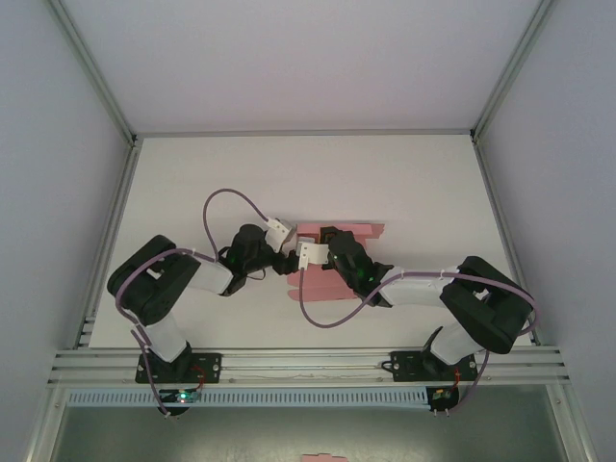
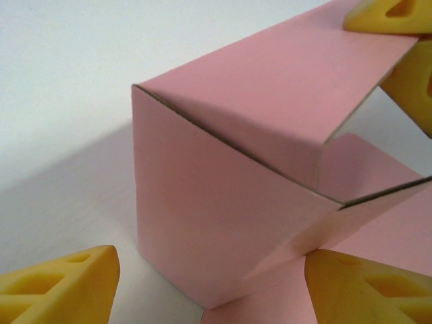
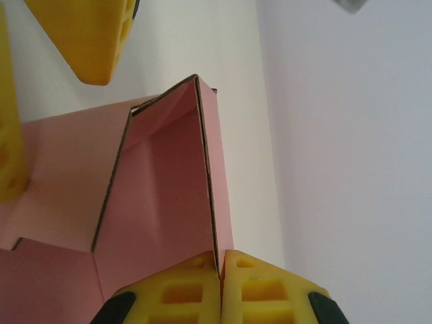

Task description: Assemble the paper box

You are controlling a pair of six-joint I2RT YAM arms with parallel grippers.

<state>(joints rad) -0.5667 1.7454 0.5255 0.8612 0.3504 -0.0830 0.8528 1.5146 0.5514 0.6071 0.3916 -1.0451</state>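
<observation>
I record a plain white surface (image 1: 404, 183), matt and level. One item lies directly on it near the middle: a pink paper box (image 1: 366, 230), partly folded, with base sheet flat and side panels raised.

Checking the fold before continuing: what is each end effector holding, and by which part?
The right end effector pinches the paper box by the edge of a raised wall. The left end effector is open around a folded corner, holding nothing.
</observation>
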